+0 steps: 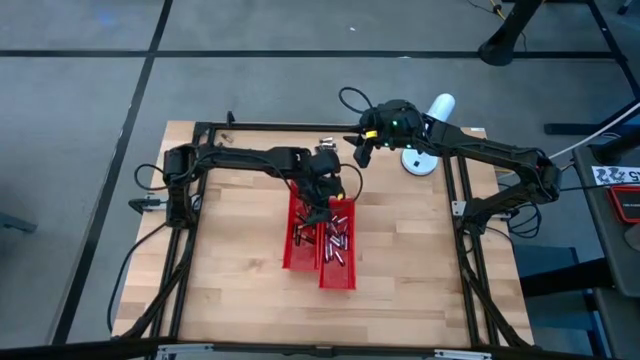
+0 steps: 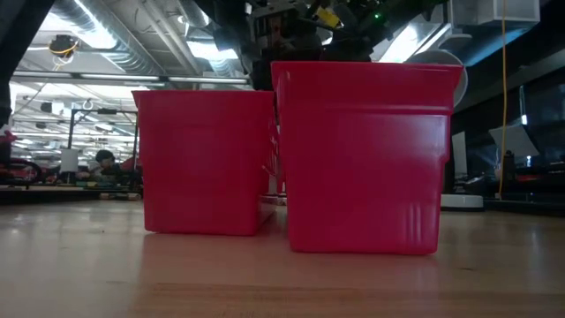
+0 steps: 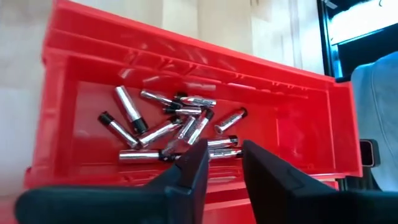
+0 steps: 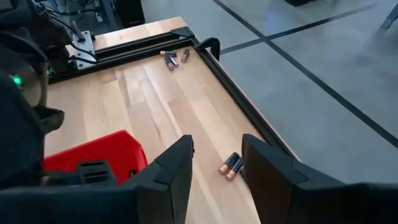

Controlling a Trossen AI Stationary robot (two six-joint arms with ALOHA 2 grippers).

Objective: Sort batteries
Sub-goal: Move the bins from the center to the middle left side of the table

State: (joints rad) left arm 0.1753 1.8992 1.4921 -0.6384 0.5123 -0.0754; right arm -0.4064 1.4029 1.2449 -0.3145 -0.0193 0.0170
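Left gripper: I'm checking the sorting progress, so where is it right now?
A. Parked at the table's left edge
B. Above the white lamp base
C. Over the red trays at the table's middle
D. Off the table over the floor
C: the high view shows the left gripper above the red trays, and its wrist view looks down past its parted fingers onto batteries lying in a tray.
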